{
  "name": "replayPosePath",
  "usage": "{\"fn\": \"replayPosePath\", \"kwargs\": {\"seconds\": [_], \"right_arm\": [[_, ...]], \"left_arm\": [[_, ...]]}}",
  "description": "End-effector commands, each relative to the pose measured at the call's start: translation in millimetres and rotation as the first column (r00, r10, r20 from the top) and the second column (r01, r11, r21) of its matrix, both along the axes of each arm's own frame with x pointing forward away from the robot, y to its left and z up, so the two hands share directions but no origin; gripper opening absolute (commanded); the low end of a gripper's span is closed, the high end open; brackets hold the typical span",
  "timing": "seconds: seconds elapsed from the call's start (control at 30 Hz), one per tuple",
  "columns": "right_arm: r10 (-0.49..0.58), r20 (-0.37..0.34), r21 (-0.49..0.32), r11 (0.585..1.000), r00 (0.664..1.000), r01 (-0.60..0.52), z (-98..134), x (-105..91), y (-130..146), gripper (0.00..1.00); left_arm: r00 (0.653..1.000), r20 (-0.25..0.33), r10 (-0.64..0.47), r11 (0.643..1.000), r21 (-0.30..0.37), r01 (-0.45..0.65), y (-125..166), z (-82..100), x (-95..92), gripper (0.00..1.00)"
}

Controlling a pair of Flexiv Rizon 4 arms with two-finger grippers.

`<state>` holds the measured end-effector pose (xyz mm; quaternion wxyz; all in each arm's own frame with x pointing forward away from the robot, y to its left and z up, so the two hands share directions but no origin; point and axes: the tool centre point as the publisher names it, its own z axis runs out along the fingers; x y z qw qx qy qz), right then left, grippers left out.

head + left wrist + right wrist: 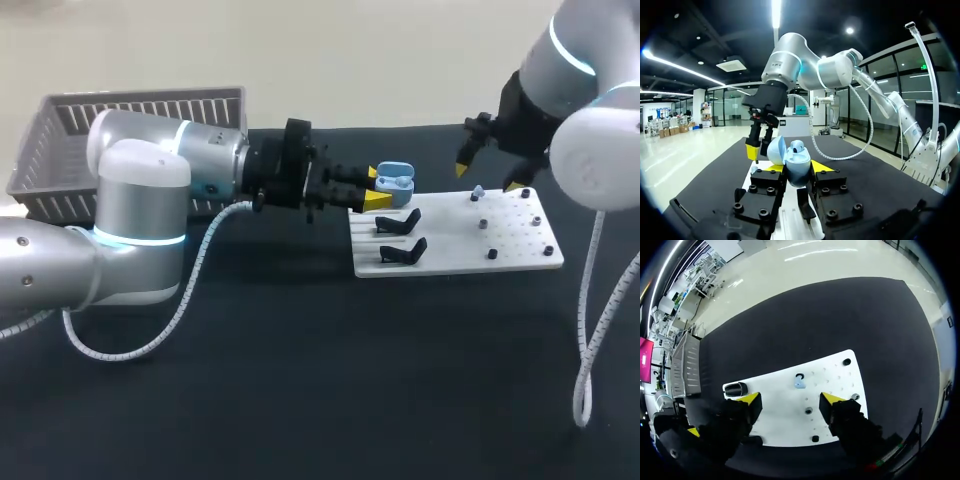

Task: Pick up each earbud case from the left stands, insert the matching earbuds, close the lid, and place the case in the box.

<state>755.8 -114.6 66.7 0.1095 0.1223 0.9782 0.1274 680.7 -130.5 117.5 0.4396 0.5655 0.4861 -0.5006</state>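
One open pale-blue earbud case

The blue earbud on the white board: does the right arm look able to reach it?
Probably yes: the right tool hangs open above the blue earbud, nothing lies between them, and the left tool holds the earbud case off to one side.

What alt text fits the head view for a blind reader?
The left gripper holds an open blue earbud case over a white board; the right gripper hovers open above a small blue earbud. A grey basket sits far left.
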Motion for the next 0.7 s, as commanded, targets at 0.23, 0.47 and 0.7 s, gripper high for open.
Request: {"fn": "replayPosePath", "kwargs": {"seconds": [0.23,0.47,0.7], "right_arm": [[-0.026,-0.044,0.0,1.0,0.999,0.026,-12.7,1.4,-0.9,0.47],[-0.101,-0.073,0.021,0.994,0.992,0.103,-17.5,3.9,-0.7,0.45],[-0.15,-0.107,0.024,0.988,0.983,0.154,-25.1,8.8,0.0,0.44]], "left_arm": [[1.0,0.0,0.0,1.0,0.001,0.0,-0.3,-0.3,0.2,0.0],[1.0,0.0,0.0,1.0,0.001,0.0,-0.3,-0.3,0.2,0.0],[1.0,0.0,0.0,1.0,0.001,0.0,-0.3,-0.3,0.2,0.0]]}}
